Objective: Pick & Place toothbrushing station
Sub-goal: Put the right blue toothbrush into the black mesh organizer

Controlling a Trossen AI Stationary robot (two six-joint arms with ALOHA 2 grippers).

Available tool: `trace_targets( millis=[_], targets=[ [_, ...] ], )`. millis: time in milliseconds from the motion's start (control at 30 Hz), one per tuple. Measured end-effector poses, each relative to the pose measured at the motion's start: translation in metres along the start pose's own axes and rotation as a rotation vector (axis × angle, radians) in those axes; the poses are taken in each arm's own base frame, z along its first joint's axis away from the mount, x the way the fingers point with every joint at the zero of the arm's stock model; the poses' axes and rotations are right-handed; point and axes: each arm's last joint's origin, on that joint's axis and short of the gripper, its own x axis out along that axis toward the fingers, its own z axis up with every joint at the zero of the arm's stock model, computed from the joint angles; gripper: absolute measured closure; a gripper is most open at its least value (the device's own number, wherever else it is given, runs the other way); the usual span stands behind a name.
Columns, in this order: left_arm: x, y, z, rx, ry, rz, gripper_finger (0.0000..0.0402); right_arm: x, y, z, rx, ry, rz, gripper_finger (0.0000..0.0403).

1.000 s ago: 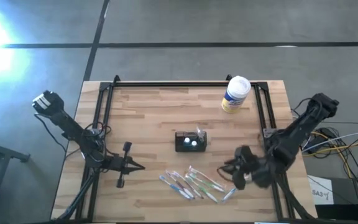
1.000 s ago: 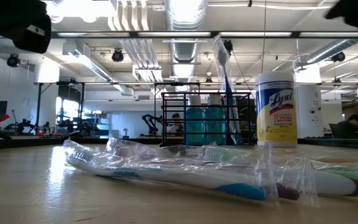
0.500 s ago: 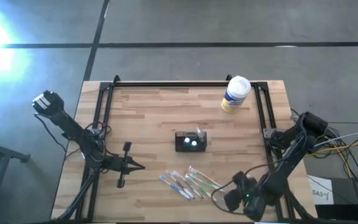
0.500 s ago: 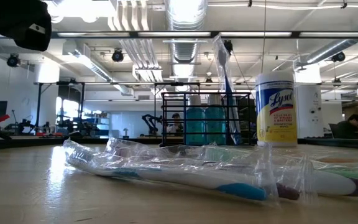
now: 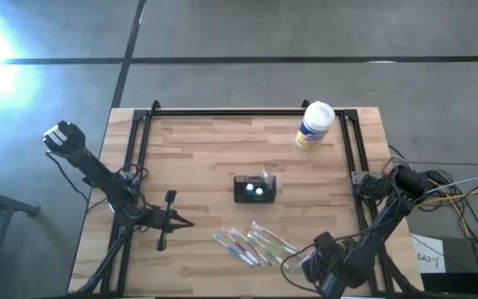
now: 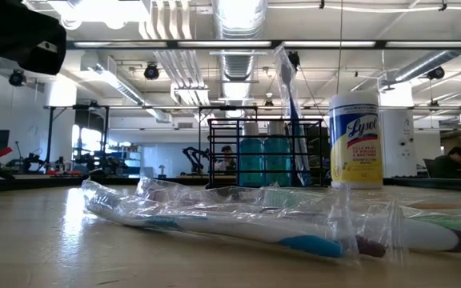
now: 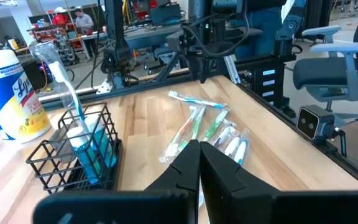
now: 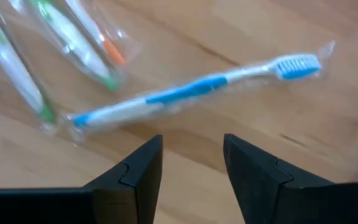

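Right tool [image 8: 191, 165] swung down to frame bottom, jaws part open, empty | over blue-handled wrapped toothbrush [image 8: 194, 90] | pickup looks next | left tool [image 7: 199, 163] pinched shut, parked mid-left.

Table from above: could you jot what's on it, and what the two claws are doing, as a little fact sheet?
holder: black wire toothbrushing station, mid-table, one wrapped brush standing in it
loose brushes: wrapped toothbrushes heaped at the near edge
canister: white-and-yellow wipes tub, far right corner
left claw: shut, raised at the table's left, empty
right claw: open, above a blue toothbrush, not touching
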Motion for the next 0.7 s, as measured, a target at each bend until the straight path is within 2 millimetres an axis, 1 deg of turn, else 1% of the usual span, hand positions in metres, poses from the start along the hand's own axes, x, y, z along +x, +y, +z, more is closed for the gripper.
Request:
trace_targets(
  millis=[100,200,400,567,700],
  targets=[
    [0.000,0.000,0.000,-0.003,0.001,0.000,0.0390,0.005,-0.004,-0.001,-0.042,0.043,-0.045,0.0244],
    [0.000,0.000,0.000,-0.008,0.002,0.000,0.0390,0.015,-0.008,-0.002,-0.070,0.051,-0.084,0.0262],
    [0.000,0.000,0.000,-0.008,0.001,0.000,0.0390,0.036,-0.015,-0.001,-0.143,0.039,-0.142,0.0327],
    [0.002,-0.001,0.005,-0.021,-0.014,0.001,0.0390,0.054,-0.025,0.003,-0.164,0.033,-0.156,0.0382],
    [0.002,-0.001,0.006,-0.032,-0.015,0.001,0.0390,0.065,-0.033,0.011,-0.189,0.010,-0.172,0.0393]
  ],
)
